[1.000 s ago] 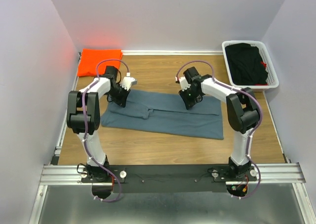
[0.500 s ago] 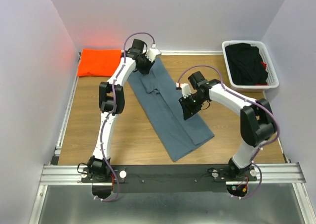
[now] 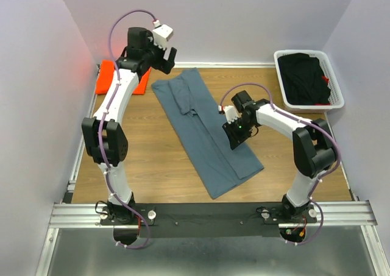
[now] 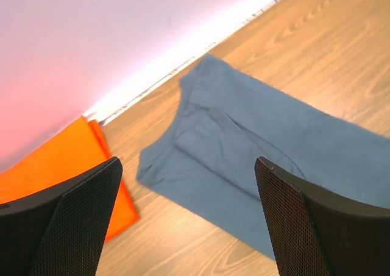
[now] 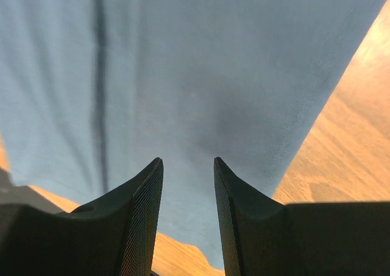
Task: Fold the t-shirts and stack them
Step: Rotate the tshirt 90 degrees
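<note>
The slate blue-grey t-shirt (image 3: 201,136) lies as a long folded strip, slanting from the back wall toward the front right. In the left wrist view its far end (image 4: 244,148) lies flat on the wood. My left gripper (image 3: 167,52) hangs open above the back-left corner, its jaws (image 4: 187,163) wide apart and empty. The bright orange t-shirt (image 3: 105,75) lies folded in that corner, partly hidden by the left arm; its edge (image 4: 61,160) also shows in the left wrist view. My right gripper (image 3: 234,139) points down just over the strip's middle (image 5: 183,75), jaws (image 5: 187,161) partly open and empty.
A white basket (image 3: 298,52) holding dark clothes stands at the back right. Walls close in the table on the left, back and right. Bare wood (image 3: 140,160) lies left of the strip and along the front.
The blue-grey shirt swung from lying across the table to a slant. My left gripper let go of its far end, opened wide and rose toward the back-left corner. The right gripper opened slightly.
</note>
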`<state>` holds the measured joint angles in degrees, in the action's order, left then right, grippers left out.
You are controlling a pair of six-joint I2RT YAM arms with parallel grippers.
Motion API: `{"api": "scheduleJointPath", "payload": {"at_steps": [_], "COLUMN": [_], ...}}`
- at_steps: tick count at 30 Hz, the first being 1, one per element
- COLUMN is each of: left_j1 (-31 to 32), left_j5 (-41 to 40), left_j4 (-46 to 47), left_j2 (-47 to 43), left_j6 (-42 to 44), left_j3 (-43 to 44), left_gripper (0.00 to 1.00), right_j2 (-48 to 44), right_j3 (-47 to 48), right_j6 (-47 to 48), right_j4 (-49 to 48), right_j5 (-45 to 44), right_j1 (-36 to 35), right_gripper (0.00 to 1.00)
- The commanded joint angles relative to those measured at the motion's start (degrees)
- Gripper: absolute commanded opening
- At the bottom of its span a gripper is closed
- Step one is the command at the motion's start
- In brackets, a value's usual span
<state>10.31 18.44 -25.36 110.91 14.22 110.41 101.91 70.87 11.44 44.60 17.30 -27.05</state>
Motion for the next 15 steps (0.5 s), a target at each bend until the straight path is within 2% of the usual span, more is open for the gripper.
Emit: {"api": "scheduleJointPath", "payload": {"at_steps": [1, 6, 10, 12, 15], "left_j1": [-2.0, -1.3, 0.0, 1.1, 2.4], "left_j5": [3.2, 3.4, 2.5, 1.8, 0.8], "left_j4": [-4.3, -3.7, -3.8, -4.6, -5.7], "left_j2": [0.6, -1.2, 0.0, 2.1, 4.7], "left_j6": [-2.5, -3.6, -3.5, -3.6, -3.6], "left_j3": [-4.7, -13.0, -14.5, -14.4, -13.6], "left_gripper": [0.98, 0.97, 0.89, 0.80, 0.72], "right_j2": [2.6, 4.2, 5.1, 6.0, 6.1], "right_j3": [-2.6, -5.0, -6.0, -5.8, -5.2], "right_j6": [1.7, 1.0, -0.5, -1.2, -0.9], "right_j4": [0.1, 0.0, 0.0, 0.1, 1.0], "right_j5": [-4.7, -2.7, -0.2, 2.1, 5.0], "right_j1": [-0.4, -3.2, -8.5, -11.1, -14.6], "right_gripper": [0.47, 0.46, 0.46, 0.46, 0.47]}}
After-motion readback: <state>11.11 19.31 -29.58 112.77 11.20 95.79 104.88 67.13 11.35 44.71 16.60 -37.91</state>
